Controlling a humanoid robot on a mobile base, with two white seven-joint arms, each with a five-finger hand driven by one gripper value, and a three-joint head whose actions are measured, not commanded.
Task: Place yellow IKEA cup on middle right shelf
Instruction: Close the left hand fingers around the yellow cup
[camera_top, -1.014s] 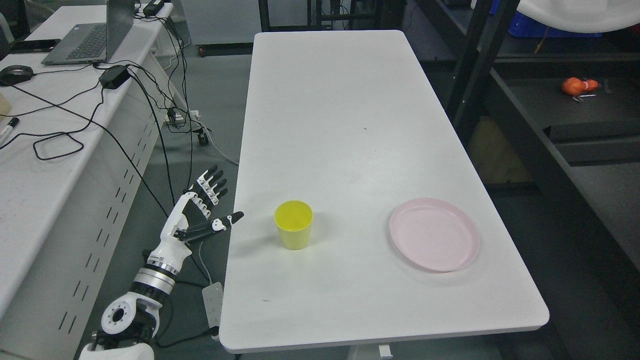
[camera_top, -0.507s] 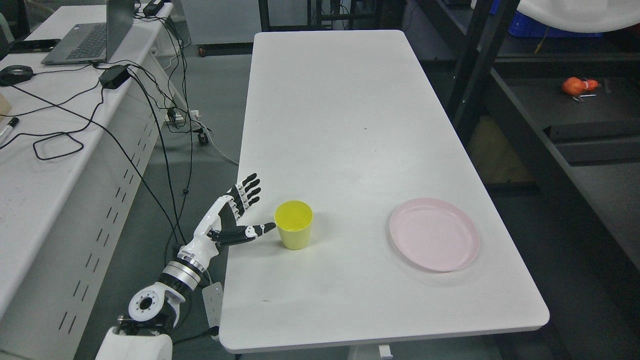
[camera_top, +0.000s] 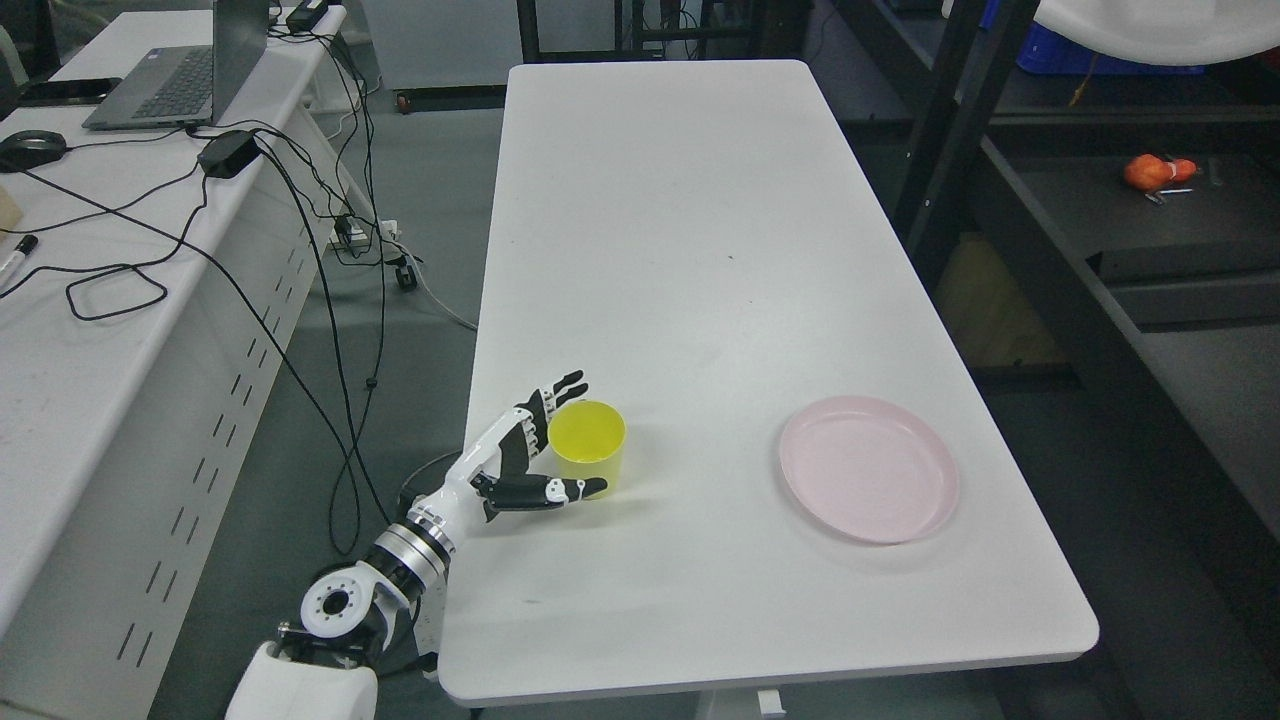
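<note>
The yellow cup (camera_top: 590, 440) stands upright on the white table (camera_top: 690, 250), near its left edge. My left hand (camera_top: 580, 437) has come in from the lower left and brackets the cup. Its fingers (camera_top: 560, 390) spread behind the cup's left side and the thumb (camera_top: 560, 489) lies in front of its base. The hand is open and does not grip the cup. The dark shelving unit (camera_top: 1120, 240) stands to the right of the table. My right arm does not show.
A pink plate (camera_top: 868, 467) lies on the table right of the cup. An orange object (camera_top: 1155, 171) sits on a shelf at the right. A second table (camera_top: 90, 330) at the left carries a laptop (camera_top: 175, 75) and cables.
My left hand has moved right from beside the table edge until its fingers and thumb flank the cup. The cup and plate have stayed put.
</note>
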